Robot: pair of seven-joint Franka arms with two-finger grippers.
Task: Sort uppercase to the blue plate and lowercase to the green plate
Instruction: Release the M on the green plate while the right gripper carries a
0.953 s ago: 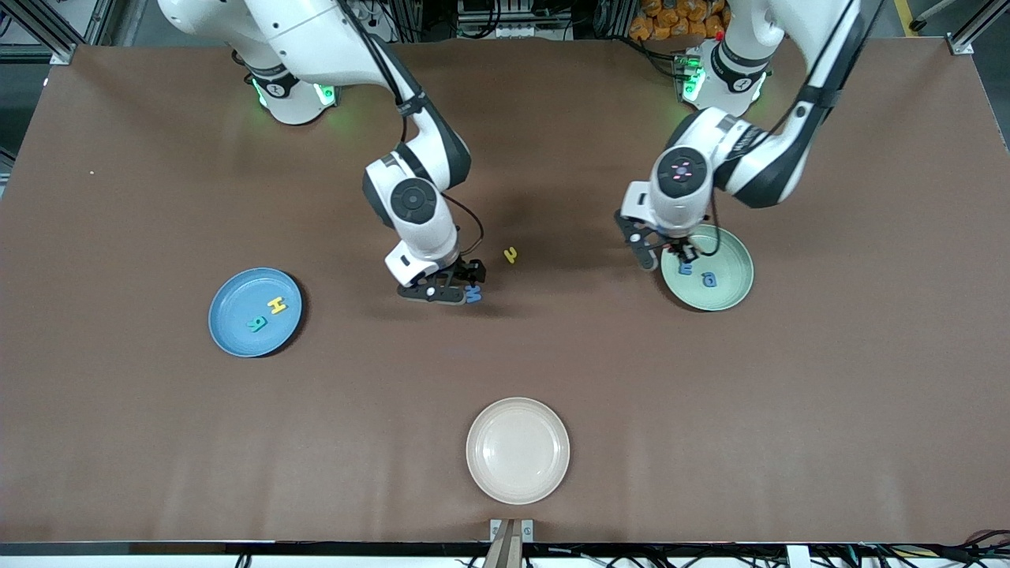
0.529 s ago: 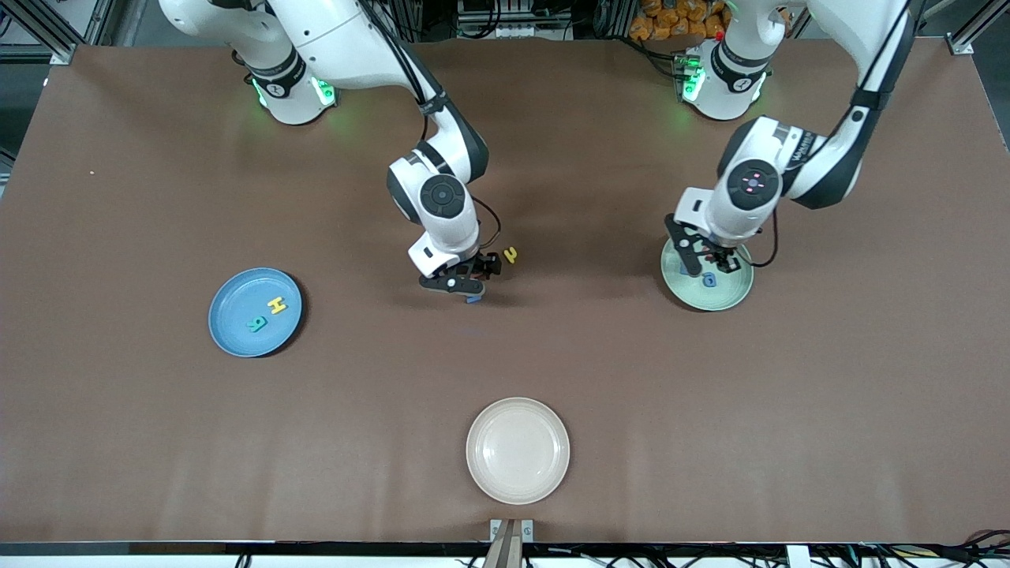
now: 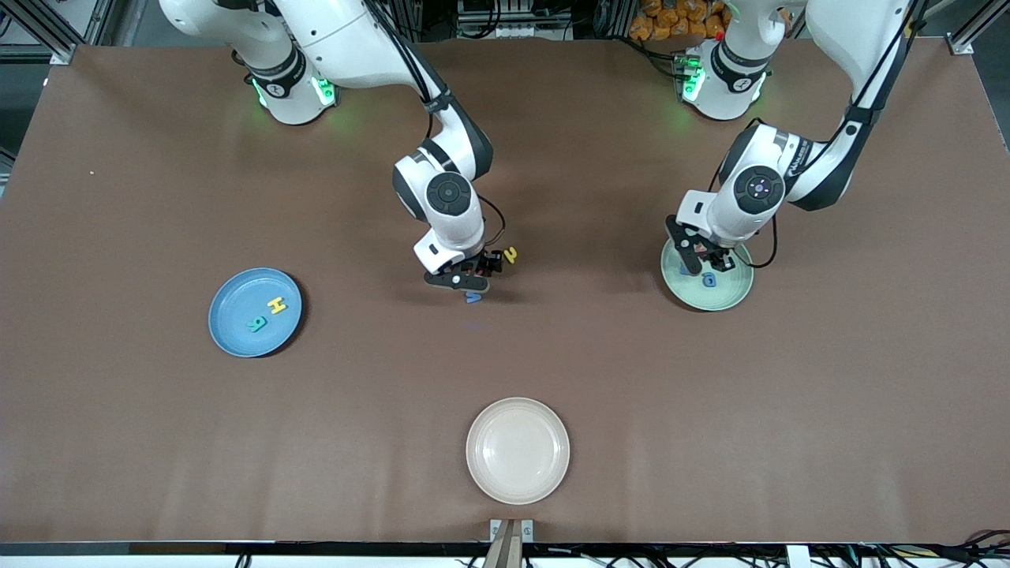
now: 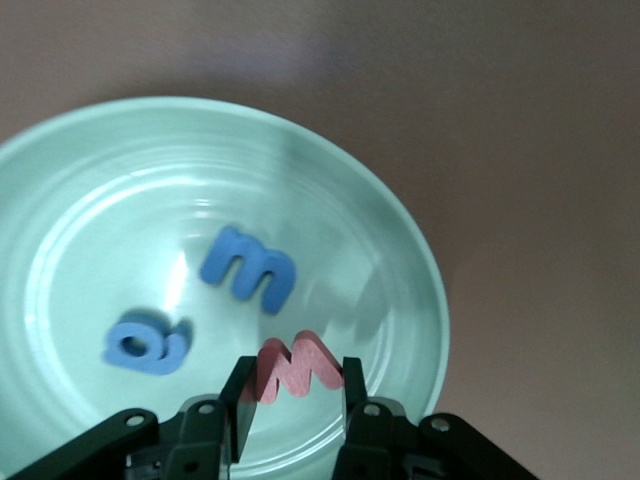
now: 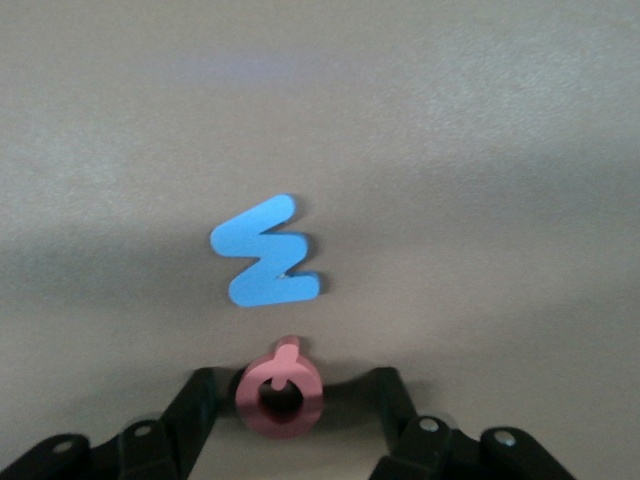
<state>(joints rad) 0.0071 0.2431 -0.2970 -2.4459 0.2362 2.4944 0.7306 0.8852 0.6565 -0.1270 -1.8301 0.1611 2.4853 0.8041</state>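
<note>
Already the yellow H and teal R lie on the blue plate, well apart from the right gripper. Its fingers stand astride the red Q, not yet clamped, with the blue M just ahead and the yellow h beside it. The left gripper pinches a red lowercase letter over the green plate, which holds two blue letters. The front view hides the Q.

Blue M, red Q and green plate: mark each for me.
blue M (image 5: 265, 253), right wrist view, middle of the zigzag.
red Q (image 5: 280, 388), right wrist view, its ring.
green plate (image 4: 80, 160), left wrist view, bare inner wall.
</note>
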